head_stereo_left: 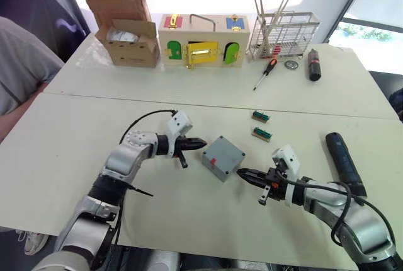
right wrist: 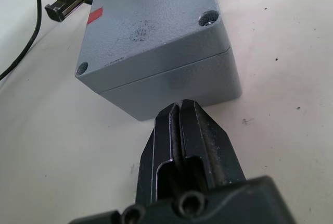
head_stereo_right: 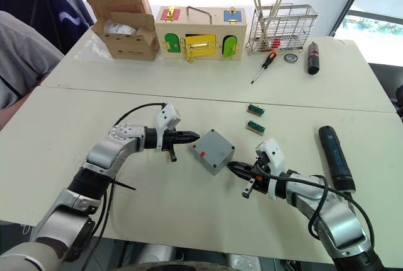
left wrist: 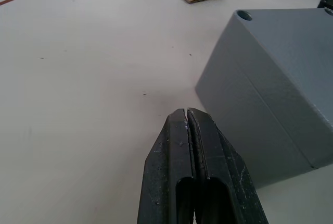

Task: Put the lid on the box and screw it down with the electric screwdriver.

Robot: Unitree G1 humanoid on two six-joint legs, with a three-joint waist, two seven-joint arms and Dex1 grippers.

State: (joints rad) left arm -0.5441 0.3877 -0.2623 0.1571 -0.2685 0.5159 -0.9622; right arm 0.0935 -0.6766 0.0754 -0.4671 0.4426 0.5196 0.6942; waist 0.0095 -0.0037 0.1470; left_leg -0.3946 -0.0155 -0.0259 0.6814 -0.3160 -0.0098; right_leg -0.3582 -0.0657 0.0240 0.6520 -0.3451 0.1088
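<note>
Closed grey box [head_stereo_left: 223, 157] on the white table [head_stereo_left: 75, 132], flanked by both grippers.

The lid [right wrist: 148, 23] sits on the box with a seam between the halves, corner holes showing and a red mark on the top face towards the left gripper. Beyond the box stand a wooden box with coloured doors [head_stereo_left: 203, 43], a brown carton [head_stereo_left: 126, 28] and a wire rack [head_stereo_left: 280, 31]. The electric screwdriver [head_stereo_left: 343, 161] lies flat, well apart from the box, past the right arm. The left gripper [head_stereo_left: 200, 144] has its fingers [left wrist: 200, 182] pressed together on nothing, just beside the box. The right gripper [head_stereo_left: 242, 174], opposite, also has fingers [right wrist: 182, 135] together, empty, close against the box wall. Farther off lie a black cylinder [head_stereo_left: 314, 64] and red-handled hand screwdriver [head_stereo_left: 265, 73]; two green connectors [head_stereo_left: 261, 125] lie nearer.
</note>
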